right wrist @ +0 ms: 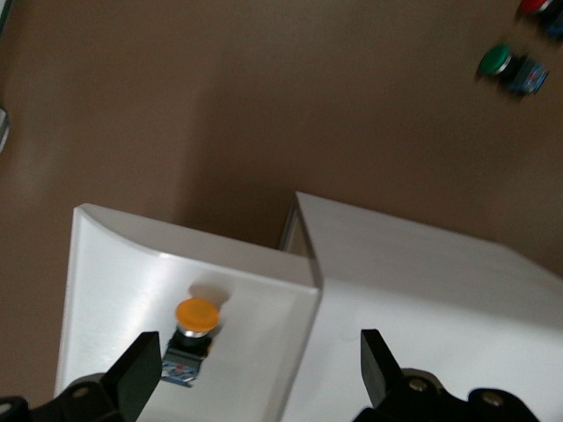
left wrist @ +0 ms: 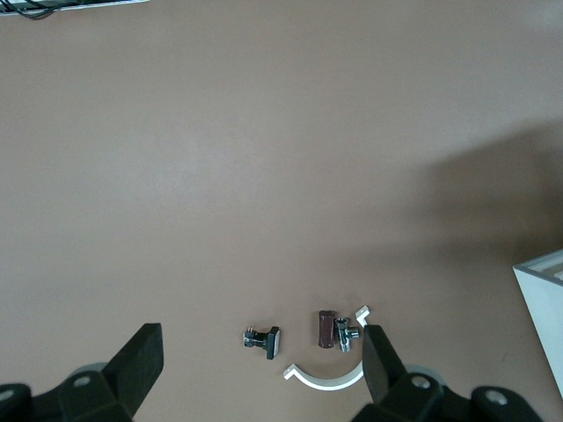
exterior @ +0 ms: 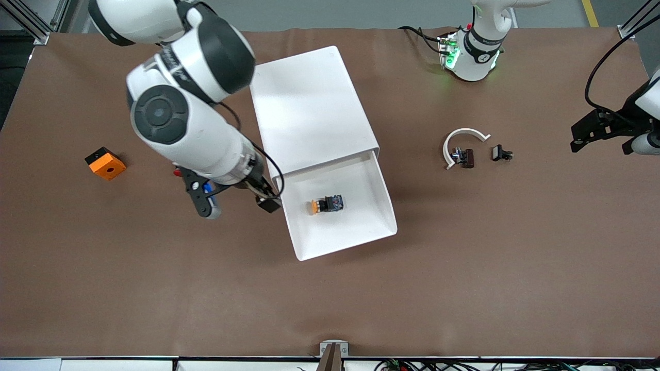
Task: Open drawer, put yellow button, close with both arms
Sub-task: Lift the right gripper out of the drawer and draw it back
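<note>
Lying in the open drawer point(exterior: 384, 206); yellow button point(exterior: 326, 204).

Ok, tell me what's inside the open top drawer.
One item lies in the drawer: the yellow button, on its side on the white floor. The part of the drawer inside the cabinet is hidden.

Even, bright overhead light falls on the brown bench point(exterior: 464, 268), and the white cabinet point(exterior: 309, 111) glares almost featureless on top. The open drawer point(exterior: 384, 206) casts a soft shadow toward the left arm's end of the bench. In the right wrist view, the green button point(right wrist: 495, 60) is blurred.
</note>
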